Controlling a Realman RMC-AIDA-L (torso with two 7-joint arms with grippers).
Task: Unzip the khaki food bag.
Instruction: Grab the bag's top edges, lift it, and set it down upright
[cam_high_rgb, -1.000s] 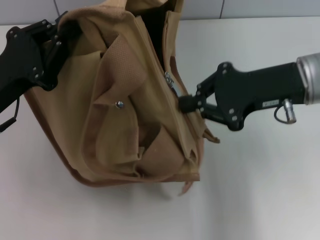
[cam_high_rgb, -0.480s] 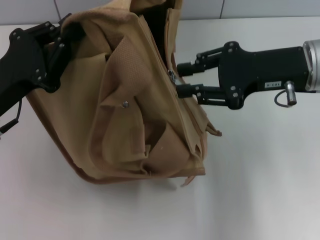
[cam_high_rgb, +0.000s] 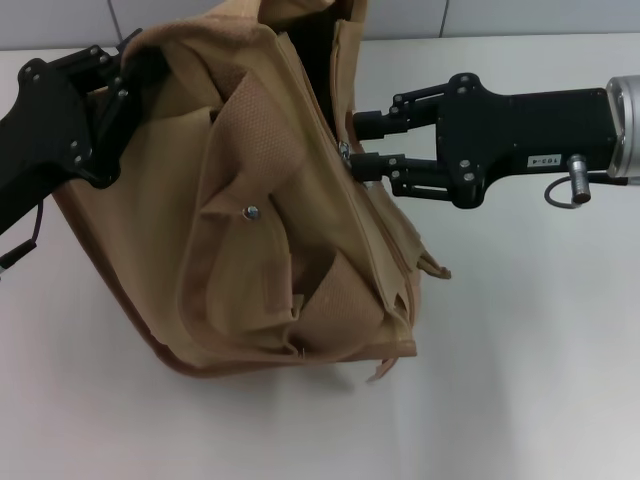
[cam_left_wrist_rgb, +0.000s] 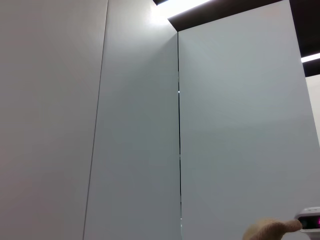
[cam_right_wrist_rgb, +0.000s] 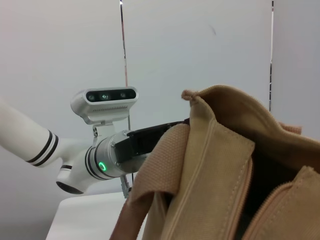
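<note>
i see the khaki food bag (cam_high_rgb: 260, 200) sitting on the white counter (cam_high_rgb: 520, 380), and it fills the middle and left of my head view. the bag is all crumpled and leans over, with its front pocket flap (cam_high_rgb: 250, 150) facing up at me and a small round snap (cam_high_rgb: 251, 212) on it. the top of the bag is partly open, and i can see a dark gap (cam_high_rgb: 318, 60) along the zipper line at the far end. my right pincer (cam_high_rgb: 356, 146) comes in from the right side, well above the counter, and its two black fingers (cam_high_rgb: 372, 164) are spread apart, not squeezing anything. the little silver zipper pull (cam_high_rgb: 343, 150) sits right by the tips of those fingers, at the bag's right edge, but i cannot tell if they touch it. my left pincer (cam_high_rgb: 125, 70) is at the bag's far left corner, pressed into the cloth there, and the fabric bunches around it, so it looks like it is gripping the bag. in my right wrist view the bag (cam_right_wrist_rgb: 220, 165) is very close, with one webbing handle (cam_right_wrist_rgb: 150, 190) curving over and the open top dark inside, and my left arm (cam_right_wrist_rgb: 100, 160) shows behind it with a green light.
</note>
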